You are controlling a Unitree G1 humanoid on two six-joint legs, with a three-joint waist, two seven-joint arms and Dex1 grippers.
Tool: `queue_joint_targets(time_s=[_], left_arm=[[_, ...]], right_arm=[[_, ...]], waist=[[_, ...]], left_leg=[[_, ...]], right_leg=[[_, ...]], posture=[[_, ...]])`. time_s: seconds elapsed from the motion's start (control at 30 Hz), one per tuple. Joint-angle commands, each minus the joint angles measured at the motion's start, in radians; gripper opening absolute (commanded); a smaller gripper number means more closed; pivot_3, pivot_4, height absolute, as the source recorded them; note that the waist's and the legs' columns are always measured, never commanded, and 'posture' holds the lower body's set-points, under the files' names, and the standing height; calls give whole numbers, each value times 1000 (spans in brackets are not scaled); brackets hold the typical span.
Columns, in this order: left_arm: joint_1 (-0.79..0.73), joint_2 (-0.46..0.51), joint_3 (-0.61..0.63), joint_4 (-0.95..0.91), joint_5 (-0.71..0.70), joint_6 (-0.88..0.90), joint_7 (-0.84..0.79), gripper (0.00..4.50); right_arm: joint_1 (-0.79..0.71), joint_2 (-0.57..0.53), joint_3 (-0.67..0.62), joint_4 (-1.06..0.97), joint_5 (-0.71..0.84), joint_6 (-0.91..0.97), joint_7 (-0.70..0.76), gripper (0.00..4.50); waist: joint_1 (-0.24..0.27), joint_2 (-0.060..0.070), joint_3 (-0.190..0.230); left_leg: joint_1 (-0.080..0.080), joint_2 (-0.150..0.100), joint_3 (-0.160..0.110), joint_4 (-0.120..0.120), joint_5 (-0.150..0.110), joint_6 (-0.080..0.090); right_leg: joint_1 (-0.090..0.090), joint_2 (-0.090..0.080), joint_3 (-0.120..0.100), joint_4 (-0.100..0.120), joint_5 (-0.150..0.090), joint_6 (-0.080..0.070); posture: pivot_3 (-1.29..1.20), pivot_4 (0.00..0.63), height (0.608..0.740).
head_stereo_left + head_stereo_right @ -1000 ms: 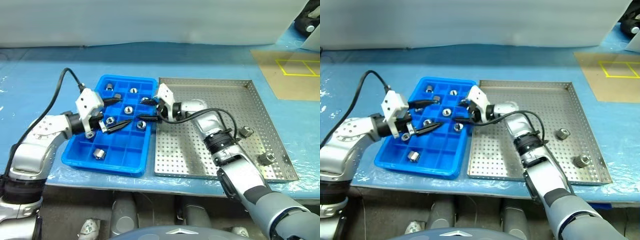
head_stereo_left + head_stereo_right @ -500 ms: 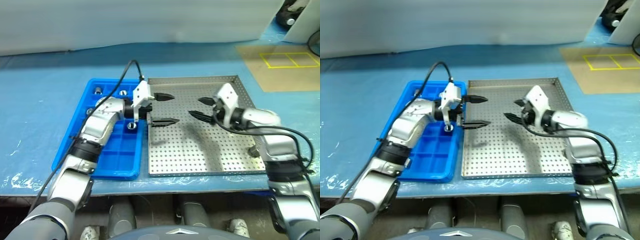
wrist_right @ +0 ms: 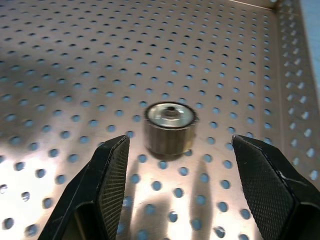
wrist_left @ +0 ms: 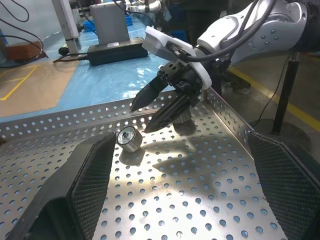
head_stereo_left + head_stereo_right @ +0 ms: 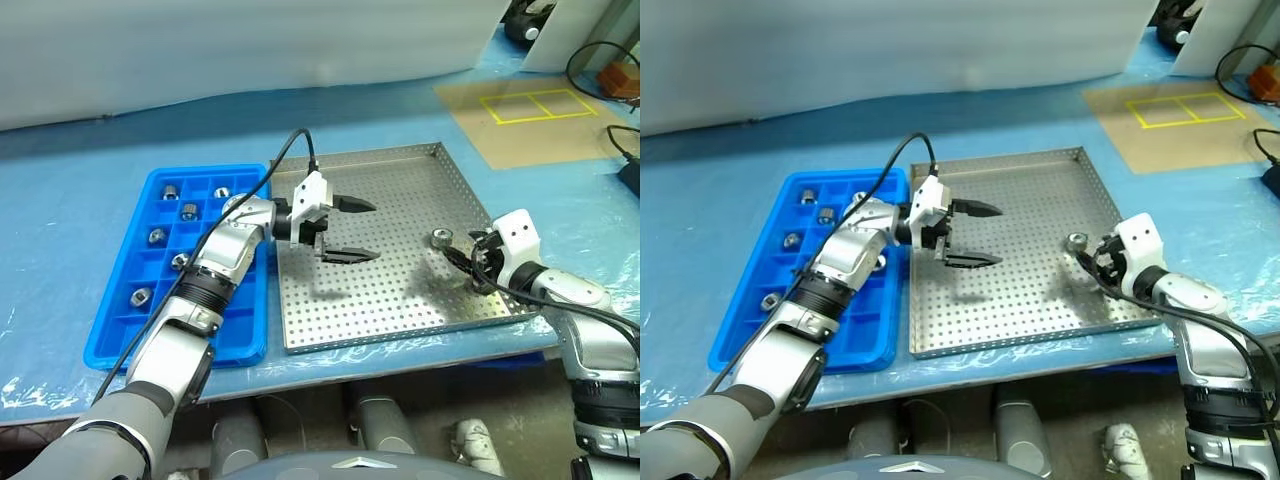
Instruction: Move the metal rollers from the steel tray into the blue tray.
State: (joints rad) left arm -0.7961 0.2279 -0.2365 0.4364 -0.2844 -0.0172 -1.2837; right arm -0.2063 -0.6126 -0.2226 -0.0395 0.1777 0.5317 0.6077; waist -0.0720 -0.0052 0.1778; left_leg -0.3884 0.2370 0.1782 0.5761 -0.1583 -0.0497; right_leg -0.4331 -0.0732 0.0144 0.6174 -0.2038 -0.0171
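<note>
Right gripper (image 3: 172,185), black fingers spread, empty, facing a small shiny metal roller (image 3: 169,128) on the perforated steel tray (image 5: 400,290). Left gripper (image 5: 352,230) spread wide, empty.

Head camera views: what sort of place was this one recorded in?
Probably a workshop or lab bench: a blue-covered table holding a perforated steel tray and a blue tray, a power brick and yellow floor tape beyond.

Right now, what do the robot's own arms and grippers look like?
Both arms are silver-grey metal segments with black joint rings. Each wrist carries a white block-shaped housing. The left gripper and right gripper each have two black pointed fingers; their inner pads show a fine mesh texture. A black cable loops along each arm.
</note>
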Motion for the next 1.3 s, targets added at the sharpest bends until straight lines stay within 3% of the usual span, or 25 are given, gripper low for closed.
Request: queue_joint_targets(time_s=[0.03, 0.3, 0.73, 0.9, 0.97, 1.1, 1.3], left_arm=[[15, 21, 28, -50, -3, 1, 13, 4420], [80, 67, 35, -147, -11, 52, 47, 4420], [85, 86, 30, -159, -6, 59, 61, 4420], [82, 86, 27, -149, -3, 55, 53, 4420], [82, 86, 26, -151, -5, 57, 50, 4420], [79, 87, 29, -158, -12, 65, 46, 4420], [92, 105, 36, -177, -20, 77, 35, 4420]], right_arm=[[-47, -3, 13, 82, -16, -73, -8, 3350], [-112, 10, 94, 211, -32, -150, 21, 3350], [-119, 18, 120, 321, -64, -238, -19, 3350], [-131, 31, 123, 331, -76, -252, -65, 2217], [-133, 38, 128, 328, -77, -258, -71, 2217], [-120, 52, 164, 297, -98, -258, -75, 1626], [-127, 60, 173, 284, -86, -261, -50, 1625]], waist=[[2, 0, 0], [9, 0, 0], [12, 0, 0], [11, 0, 0], [11, 0, 0], [7, 0, 0], [3, 0, 0]], left_leg=[[0, 0, 0, 0, 0, 0], [-3, 0, 0, 0, -2, 4], [1, 0, 0, 0, -2, 4], [1, 0, 0, 0, -2, 4], [1, 0, 0, 0, -2, 4], [1, 0, 0, -1, -3, 4], [1, 1, 0, -1, -3, 4]], right_leg=[[0, 0, 0, 0, 0, 0], [0, 0, -1, -3, 0, 0], [5, -1, -1, -3, 0, 0], [5, -1, 0, -4, 0, 0], [5, -1, -1, -4, 0, 0], [5, -1, -1, -6, 0, 0], [5, 0, -1, -7, 0, 0]], posture=[[-454, 150, 740], [-398, 150, 740], [-405, 150, 740], [-416, 150, 740], [-420, 150, 740], [-416, 150, 740], [-403, 150, 740]])
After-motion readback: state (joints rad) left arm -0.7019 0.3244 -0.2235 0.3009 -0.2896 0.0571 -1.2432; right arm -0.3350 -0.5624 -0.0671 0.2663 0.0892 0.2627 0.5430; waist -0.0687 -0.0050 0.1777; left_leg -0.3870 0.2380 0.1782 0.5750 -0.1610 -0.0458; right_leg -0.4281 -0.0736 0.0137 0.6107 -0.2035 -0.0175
